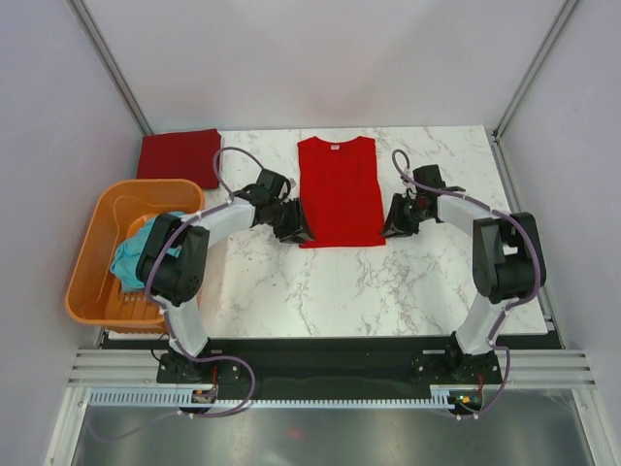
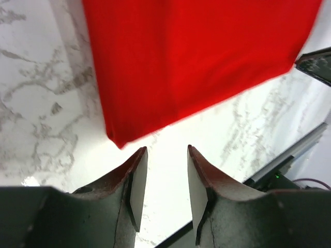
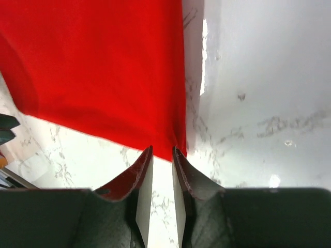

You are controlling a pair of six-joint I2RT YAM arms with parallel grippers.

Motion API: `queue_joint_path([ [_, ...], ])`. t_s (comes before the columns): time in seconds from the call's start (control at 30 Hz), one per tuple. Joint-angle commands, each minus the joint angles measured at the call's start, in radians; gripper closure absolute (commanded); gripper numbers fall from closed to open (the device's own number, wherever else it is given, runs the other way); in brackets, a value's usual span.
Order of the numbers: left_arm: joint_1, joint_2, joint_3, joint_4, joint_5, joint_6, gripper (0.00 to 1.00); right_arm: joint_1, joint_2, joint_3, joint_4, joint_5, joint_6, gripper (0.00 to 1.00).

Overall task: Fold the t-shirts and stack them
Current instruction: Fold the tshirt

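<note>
Left tool (image 2: 166, 149), right tool (image 3: 162, 148) released, empty; arms bent inward flanking red t-shirt (image 1: 338, 194) hem.

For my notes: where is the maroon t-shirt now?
In the top view, the maroon t-shirt lies folded at the far left, just behind the orange basket.

Bright even light; glare on table (image 3: 206, 49); wrist cams blurry.

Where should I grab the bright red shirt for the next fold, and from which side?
Probably its two near hem corners. The bright red shirt lies flat as a narrow strip, collar far, so come in low from the near side: left hand on the left corner, right hand on the right corner.
</note>
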Motion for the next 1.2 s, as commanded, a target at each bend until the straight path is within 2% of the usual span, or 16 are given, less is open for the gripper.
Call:
queue_joint_path([
  [0.0, 0.003, -0.143, -0.001, -0.015, 0.063, -0.023, 0.55, -0.007, -0.121, -0.036, -0.007, 0.038, 0.027, 0.70],
  [0.13, 0.003, -0.205, -0.027, -0.021, 0.048, -0.014, 0.44, -0.007, -0.203, -0.099, -0.017, 0.087, 0.076, 0.58],
  [0.33, 0.005, -0.213, -0.110, -0.003, -0.082, -0.034, 0.45, -0.006, -0.249, -0.171, -0.017, 0.141, 0.169, 0.48],
  [0.43, 0.008, -0.188, -0.127, 0.034, -0.081, -0.063, 0.45, -0.007, -0.260, -0.202, 0.019, 0.149, 0.214, 0.46],
  [0.77, 0.011, -0.101, -0.159, 0.131, -0.084, -0.184, 0.44, 0.005, -0.201, -0.279, 0.223, 0.098, 0.309, 0.45],
  [0.87, 0.011, -0.085, -0.170, 0.152, -0.092, -0.196, 0.41, 0.014, -0.198, -0.286, 0.252, 0.135, 0.312, 0.45],
  [1.17, 0.011, -0.068, -0.207, 0.181, -0.161, -0.236, 0.43, 0.022, -0.158, -0.323, 0.320, 0.143, 0.343, 0.47],
])
